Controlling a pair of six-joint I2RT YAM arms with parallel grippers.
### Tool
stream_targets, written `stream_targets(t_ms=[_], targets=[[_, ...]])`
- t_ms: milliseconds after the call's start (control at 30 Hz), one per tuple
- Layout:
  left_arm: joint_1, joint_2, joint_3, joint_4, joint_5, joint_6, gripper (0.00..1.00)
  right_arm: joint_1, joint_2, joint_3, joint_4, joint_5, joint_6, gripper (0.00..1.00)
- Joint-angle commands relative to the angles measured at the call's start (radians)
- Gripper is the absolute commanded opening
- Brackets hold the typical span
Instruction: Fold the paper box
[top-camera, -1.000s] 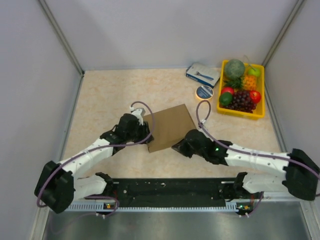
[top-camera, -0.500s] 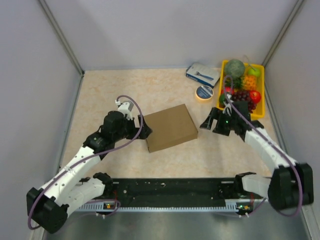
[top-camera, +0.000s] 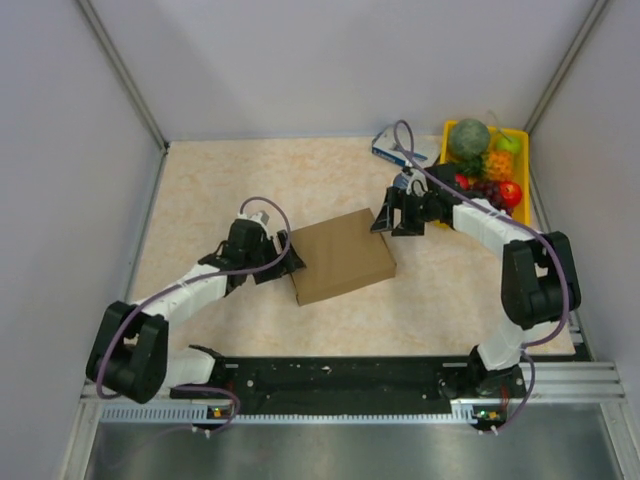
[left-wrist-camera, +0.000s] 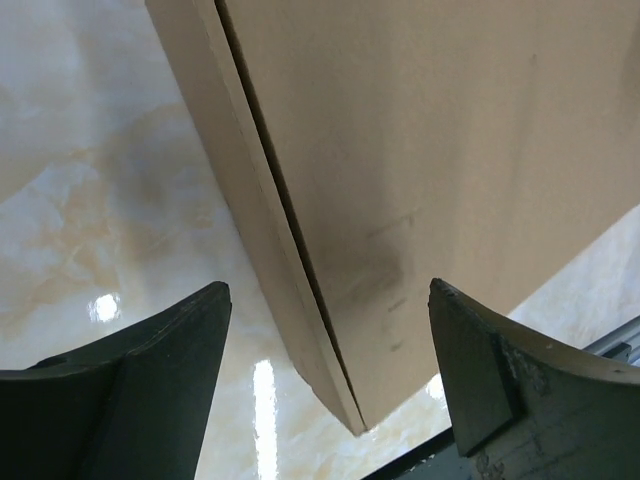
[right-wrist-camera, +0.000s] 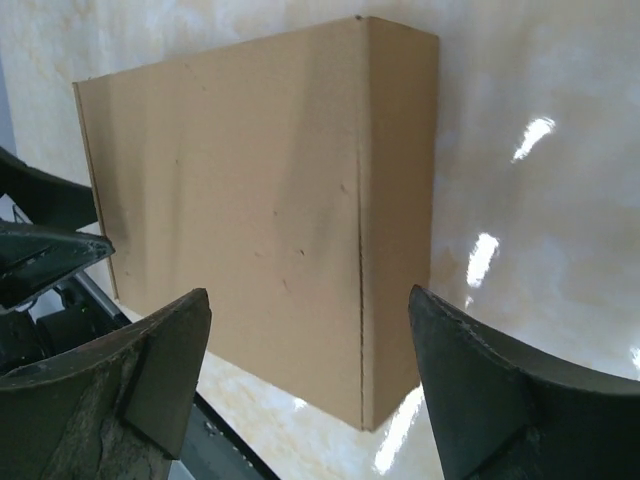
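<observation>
The paper box (top-camera: 342, 256) is a plain brown cardboard box, folded shut, lying flat mid-table. My left gripper (top-camera: 284, 264) is open at its left edge, near the front-left corner. In the left wrist view that corner of the box (left-wrist-camera: 450, 150) lies between the spread fingers of the left gripper (left-wrist-camera: 328, 290), and neither finger touches it. My right gripper (top-camera: 392, 222) is open just off the box's far right corner. In the right wrist view the box (right-wrist-camera: 250, 180) lies ahead of the right gripper (right-wrist-camera: 308, 295), apart from its fingers.
A yellow tray (top-camera: 519, 226) of fruit stands at the back right. A blue-and-white carton (top-camera: 402, 150) lies next to it, behind my right arm. The black base rail (top-camera: 340, 375) runs along the near edge. Grey walls close in the left, back and right sides.
Both grippers have opened and let go of the box, which now lies flat. The right arm swung from the box's near side round to its far right corner.
</observation>
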Motion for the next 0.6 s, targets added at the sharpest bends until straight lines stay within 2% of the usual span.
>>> stream_targets(t_ms=[0, 200, 233, 300, 367, 467, 500, 567], targets=[[0.028, 0.120, 0.096, 0.098, 0.044, 0.030, 0.82, 0.069, 0.073, 0.092, 0.014, 0.028, -0.041, 0.77], [0.038, 0.285, 0.182, 0.095, 0.114, 0.104, 0.69, 0.097, 0.126, 0.092, 0.014, 0.073, -0.022, 0.61], [0.036, 0.306, 0.194, 0.085, 0.122, 0.115, 0.60, 0.105, 0.118, 0.068, 0.016, 0.087, -0.012, 0.56], [0.025, 0.336, 0.198, 0.095, 0.160, 0.125, 0.52, 0.108, 0.057, 0.024, 0.023, 0.122, 0.013, 0.54], [-0.014, 0.333, 0.172, 0.127, 0.180, 0.116, 0.47, 0.106, -0.015, -0.073, 0.017, 0.194, 0.068, 0.52], [-0.100, 0.304, 0.136, 0.202, 0.218, 0.055, 0.46, 0.094, -0.214, -0.237, -0.012, 0.306, 0.172, 0.52], [-0.132, 0.298, 0.133, 0.218, 0.217, 0.037, 0.46, 0.085, -0.326, -0.283, -0.020, 0.320, 0.203, 0.52], [-0.232, 0.303, 0.147, 0.252, 0.200, -0.014, 0.46, 0.024, -0.425, -0.394, -0.065, 0.352, 0.270, 0.53]])
